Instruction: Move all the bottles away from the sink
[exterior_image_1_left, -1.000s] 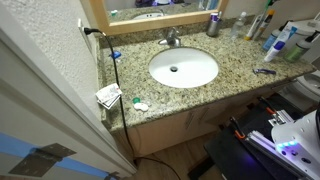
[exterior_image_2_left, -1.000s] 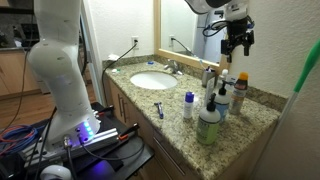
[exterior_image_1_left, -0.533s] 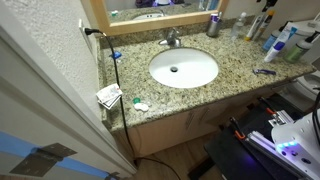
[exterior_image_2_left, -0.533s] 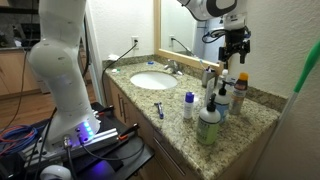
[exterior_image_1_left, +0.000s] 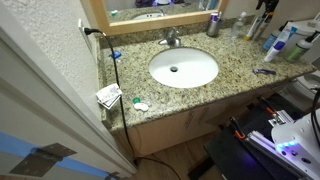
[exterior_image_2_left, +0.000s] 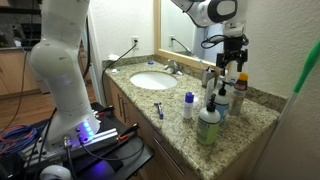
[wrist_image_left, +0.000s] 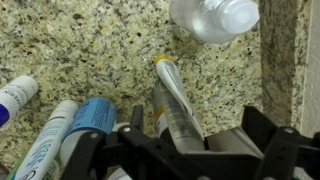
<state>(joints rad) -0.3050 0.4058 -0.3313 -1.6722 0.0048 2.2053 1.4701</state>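
Partly legible label text on a white tube in the wrist view.

Arm (exterior_image_2_left: 58, 70): broad white rounded shells, glossy; darker grey joint ring at the wrist; gripper (exterior_image_2_left: 232, 67): matt black, angular linkage fingers; thin dark cable looped beside the wrist.

Granite counter (exterior_image_1_left: 135, 72) (speckled beige): bottles (exterior_image_2_left: 209, 124), razor (exterior_image_2_left: 158, 109)
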